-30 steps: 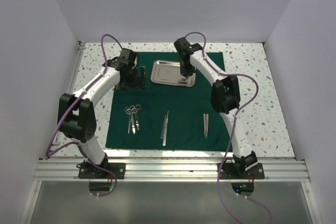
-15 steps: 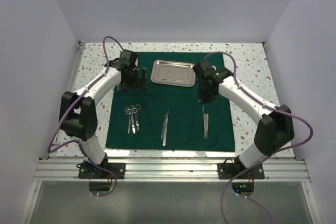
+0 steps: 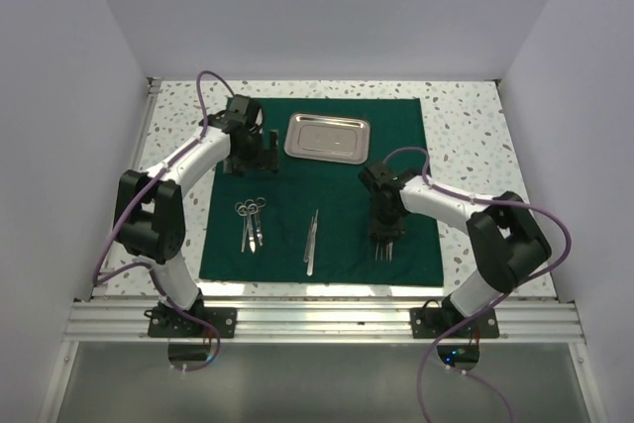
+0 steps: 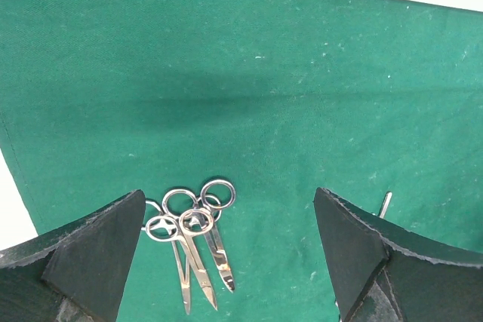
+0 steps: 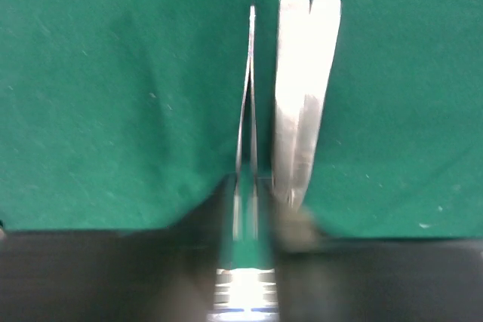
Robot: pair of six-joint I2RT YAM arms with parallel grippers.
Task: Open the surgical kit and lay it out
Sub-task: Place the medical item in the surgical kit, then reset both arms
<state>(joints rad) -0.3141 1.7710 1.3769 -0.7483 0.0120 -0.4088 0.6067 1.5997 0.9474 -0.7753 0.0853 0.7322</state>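
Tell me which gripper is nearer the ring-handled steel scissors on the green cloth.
Left. The left gripper hovers open just beyond the ring-handled steel scissors, toward the steel tray; the right gripper is across the green cloth, letting go of slim steel tweezers.

text: none readable | labels: none | brands: none | numbers: none

**Three views over one cloth**

The top external camera looks down from above and behind the near edge of the table point(image 3: 475, 136), taking in the whole green cloth point(image 3: 337, 195). The left wrist camera looks down over the cloth's far left part from closer up. Both show the scissors point(image 4: 192, 239). The right wrist camera sits very close over the tweezers point(image 5: 302, 96) towards the near right corner.
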